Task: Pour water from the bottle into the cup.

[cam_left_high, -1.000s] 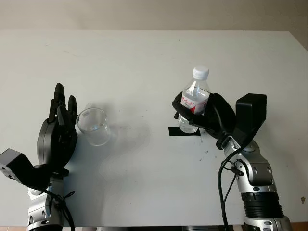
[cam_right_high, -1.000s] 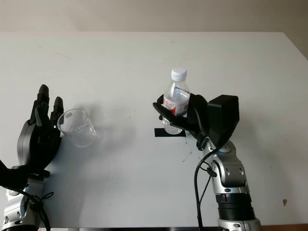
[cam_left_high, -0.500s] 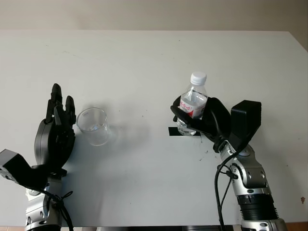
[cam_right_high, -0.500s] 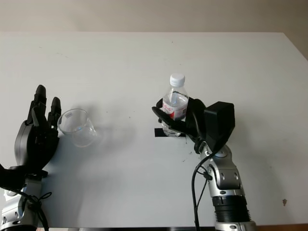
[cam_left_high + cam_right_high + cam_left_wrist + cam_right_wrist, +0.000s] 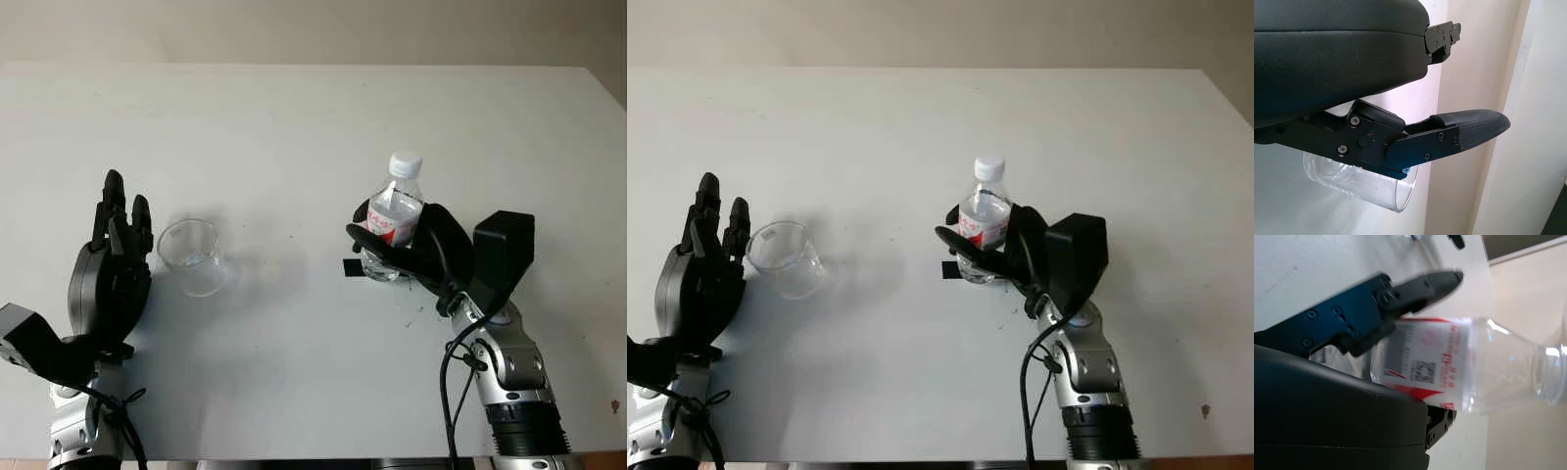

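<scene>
A white worktop [image 5: 294, 117] fills the space in front of the robot. The right hand [image 5: 416, 250] is out toward 4 o'clock from the middle of the worktop. Its black fingers [image 5: 1400, 293] are wrapped around a clear plastic bottle [image 5: 392, 220], gripping it by the middle. The bottle has a red and white label [image 5: 1425, 362] and a white cap [image 5: 406, 164]. The cap is on. The bottle stands nearly upright, with its top leaning a little away from the robot. Its bottom is down at the worktop, right over a small black mark [image 5: 948, 268], but it is hard to tell if it touches. In the right wrist view one finger runs along the label and the hand's black shell sits against the other side of the bottle.

The cup [image 5: 191, 258] is a clear glass one. It sits on the worktop toward 8 o'clock from the middle, well apart from the bottle. It looks empty.

The left hand [image 5: 113, 269] is open and holds nothing. It is just beside the cup, on the 9 o'clock side of it, with its fingers pointing away from the robot. In the left wrist view the cup's rim shows just past one black finger [image 5: 1459, 132].
</scene>
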`<move>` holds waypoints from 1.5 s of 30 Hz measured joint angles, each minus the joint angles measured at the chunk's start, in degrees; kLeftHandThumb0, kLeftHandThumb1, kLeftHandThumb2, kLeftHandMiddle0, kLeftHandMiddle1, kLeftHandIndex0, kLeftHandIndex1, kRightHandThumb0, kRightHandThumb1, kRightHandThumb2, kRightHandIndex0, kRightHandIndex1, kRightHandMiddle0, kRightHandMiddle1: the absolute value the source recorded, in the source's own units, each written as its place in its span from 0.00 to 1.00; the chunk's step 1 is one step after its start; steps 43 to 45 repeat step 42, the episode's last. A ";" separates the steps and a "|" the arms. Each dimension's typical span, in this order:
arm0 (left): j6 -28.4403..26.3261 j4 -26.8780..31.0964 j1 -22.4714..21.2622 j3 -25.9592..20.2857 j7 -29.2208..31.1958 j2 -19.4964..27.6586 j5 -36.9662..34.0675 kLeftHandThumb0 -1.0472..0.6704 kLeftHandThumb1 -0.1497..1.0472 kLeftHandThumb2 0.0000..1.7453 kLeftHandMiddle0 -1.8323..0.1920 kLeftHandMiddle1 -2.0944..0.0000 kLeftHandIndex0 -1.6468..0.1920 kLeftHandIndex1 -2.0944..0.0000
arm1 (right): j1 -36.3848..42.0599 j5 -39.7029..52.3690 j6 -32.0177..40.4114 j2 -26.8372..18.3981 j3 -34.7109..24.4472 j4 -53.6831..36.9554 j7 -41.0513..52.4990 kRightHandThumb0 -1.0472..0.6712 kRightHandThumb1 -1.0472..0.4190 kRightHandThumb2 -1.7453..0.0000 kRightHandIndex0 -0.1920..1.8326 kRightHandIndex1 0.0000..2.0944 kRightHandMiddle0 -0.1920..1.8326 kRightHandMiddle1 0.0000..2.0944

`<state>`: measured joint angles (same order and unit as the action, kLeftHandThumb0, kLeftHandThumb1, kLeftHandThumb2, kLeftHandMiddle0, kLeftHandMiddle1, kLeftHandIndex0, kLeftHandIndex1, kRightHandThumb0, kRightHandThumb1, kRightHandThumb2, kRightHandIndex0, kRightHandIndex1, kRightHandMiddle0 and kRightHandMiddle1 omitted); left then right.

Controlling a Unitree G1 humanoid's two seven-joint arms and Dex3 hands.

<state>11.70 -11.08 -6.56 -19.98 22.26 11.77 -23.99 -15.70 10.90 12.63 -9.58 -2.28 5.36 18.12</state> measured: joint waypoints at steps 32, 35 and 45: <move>-0.04 -0.54 -0.18 -0.12 -0.56 0.32 0.57 0.14 1.00 0.37 1.00 1.00 1.00 1.00 | 5.07 -6.20 -27.36 -1.55 -0.14 7.91 2.60 0.05 0.07 0.97 0.00 0.00 0.00 0.00; -0.02 -0.55 -0.20 -0.09 -0.79 0.32 0.69 0.14 1.00 0.37 1.00 1.00 1.00 1.00 | 5.36 -5.40 -29.12 -1.55 -0.45 5.89 2.49 0.07 0.06 0.97 0.00 0.00 0.00 0.00; 0.03 -0.77 -0.41 -0.02 -0.67 0.32 0.70 0.14 1.00 0.37 1.00 1.00 1.00 1.00 | 5.77 -4.64 -30.25 -1.48 -1.88 1.25 -0.79 0.07 0.06 0.97 0.00 0.00 0.00 0.00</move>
